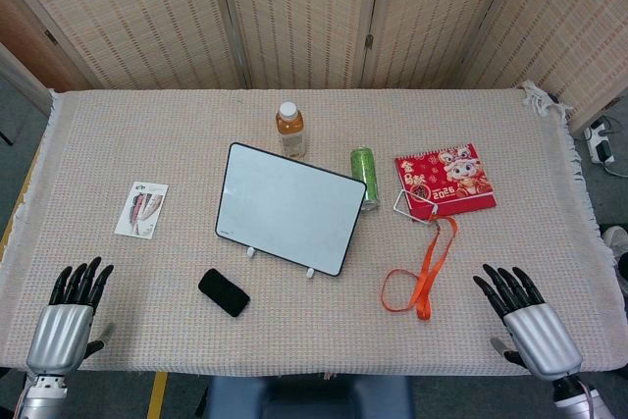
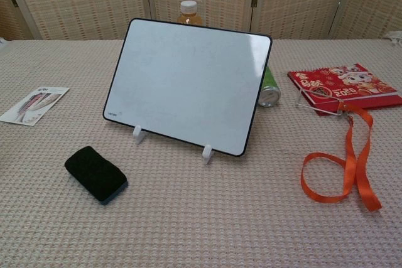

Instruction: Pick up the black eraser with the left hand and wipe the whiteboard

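The black eraser point(image 1: 224, 291) point(image 2: 96, 174) lies flat on the cloth, in front of the whiteboard's left corner. The whiteboard point(image 1: 287, 207) point(image 2: 188, 85) stands tilted back on two small white feet at mid table, its white face blank. My left hand point(image 1: 71, 313) hovers at the near left edge of the table, fingers extended and apart, holding nothing, well left of the eraser. My right hand point(image 1: 525, 316) hovers at the near right edge, fingers spread, empty. Neither hand appears in the chest view.
A tea bottle point(image 1: 289, 130) point(image 2: 188, 12) stands and a green can point(image 1: 364, 178) point(image 2: 270, 89) lies behind the board. A red calendar point(image 1: 444, 180) point(image 2: 342, 85) with an orange lanyard point(image 1: 424, 270) point(image 2: 344, 161) lies to the right. A leaflet point(image 1: 141, 209) point(image 2: 32, 105) lies at left.
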`<state>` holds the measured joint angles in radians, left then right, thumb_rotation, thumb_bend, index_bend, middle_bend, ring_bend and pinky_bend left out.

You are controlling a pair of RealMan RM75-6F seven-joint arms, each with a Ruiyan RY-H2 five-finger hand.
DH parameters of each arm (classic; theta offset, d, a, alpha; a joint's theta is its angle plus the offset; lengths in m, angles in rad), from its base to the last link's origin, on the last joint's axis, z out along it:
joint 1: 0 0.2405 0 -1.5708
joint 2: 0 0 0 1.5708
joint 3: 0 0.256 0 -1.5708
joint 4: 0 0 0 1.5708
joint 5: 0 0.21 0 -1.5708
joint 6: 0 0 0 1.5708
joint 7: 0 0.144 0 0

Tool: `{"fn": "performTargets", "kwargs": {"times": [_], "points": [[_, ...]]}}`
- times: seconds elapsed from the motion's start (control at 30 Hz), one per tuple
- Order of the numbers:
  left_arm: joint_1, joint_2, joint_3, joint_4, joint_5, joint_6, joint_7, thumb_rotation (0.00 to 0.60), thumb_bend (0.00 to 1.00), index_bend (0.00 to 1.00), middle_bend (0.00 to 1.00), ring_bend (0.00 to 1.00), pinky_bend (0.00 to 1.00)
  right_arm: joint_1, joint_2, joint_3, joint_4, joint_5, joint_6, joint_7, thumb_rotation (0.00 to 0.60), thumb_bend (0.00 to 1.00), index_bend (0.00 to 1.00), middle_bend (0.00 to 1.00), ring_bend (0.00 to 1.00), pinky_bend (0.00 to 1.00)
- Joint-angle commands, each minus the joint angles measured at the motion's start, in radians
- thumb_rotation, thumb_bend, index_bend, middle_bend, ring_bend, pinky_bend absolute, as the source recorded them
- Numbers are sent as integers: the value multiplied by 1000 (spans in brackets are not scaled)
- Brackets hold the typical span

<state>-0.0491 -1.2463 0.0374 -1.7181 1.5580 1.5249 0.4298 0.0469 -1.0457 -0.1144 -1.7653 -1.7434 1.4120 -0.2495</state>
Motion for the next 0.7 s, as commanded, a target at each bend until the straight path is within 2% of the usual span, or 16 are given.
{"fn": "performTargets", "kwargs": {"times": [0.03, 0.17, 0.23, 0.27, 0.3, 0.33, 0.37, 0.47, 0.57, 0.7], "points": [[-2, 3, 4, -6, 3, -10, 2, 600, 297, 0, 0, 0, 0, 0, 0, -1, -1, -2, 0, 0, 600, 256, 0, 0, 0, 0], [-27, 8, 19, -7, 34, -55, 24, 600, 297, 2, 54, 1, 19, -2, -4, 1, 0, 2, 1, -8, 600, 256, 0, 0, 0, 0], [-60, 13, 29, -13, 60, -111, 49, 600, 297, 22, 178, 71, 153, -3, -9, 2, 0, 5, -1, -16, 600, 257, 0, 0, 0, 0], [-80, 20, 33, -23, 63, -148, 58, 600, 298, 45, 293, 165, 288, -3, -11, 2, 1, 6, -3, -21, 600, 257, 0, 0, 0, 0], [-101, 29, 36, -38, 58, -192, 72, 600, 299, 62, 379, 249, 383, -2, -14, 2, 0, 7, -5, -25, 600, 257, 0, 0, 0, 0], [-123, 39, 34, -56, 45, -237, 93, 600, 305, 94, 541, 413, 550, -2, -15, 2, 0, 8, -9, -30, 600, 257, 0, 0, 0, 0], [-152, 47, 26, -83, 15, -295, 136, 600, 311, 116, 671, 545, 672, -1, -18, 3, -1, 10, -11, -35, 600, 257, 0, 0, 0, 0], [-219, 36, -10, -127, -48, -395, 235, 600, 318, 161, 916, 782, 872, 1, -21, 8, -1, 18, -15, -41, 600, 256, 0, 0, 0, 0], [-272, 19, -42, -151, -113, -467, 285, 600, 328, 218, 997, 874, 952, 7, -19, 14, -3, 35, -27, -35, 600, 256, 0, 0, 0, 0], [-338, -20, -81, -153, -202, -528, 361, 600, 329, 232, 1000, 895, 970, 17, -13, 22, -4, 54, -43, -26, 600, 256, 0, 0, 0, 0]]}}
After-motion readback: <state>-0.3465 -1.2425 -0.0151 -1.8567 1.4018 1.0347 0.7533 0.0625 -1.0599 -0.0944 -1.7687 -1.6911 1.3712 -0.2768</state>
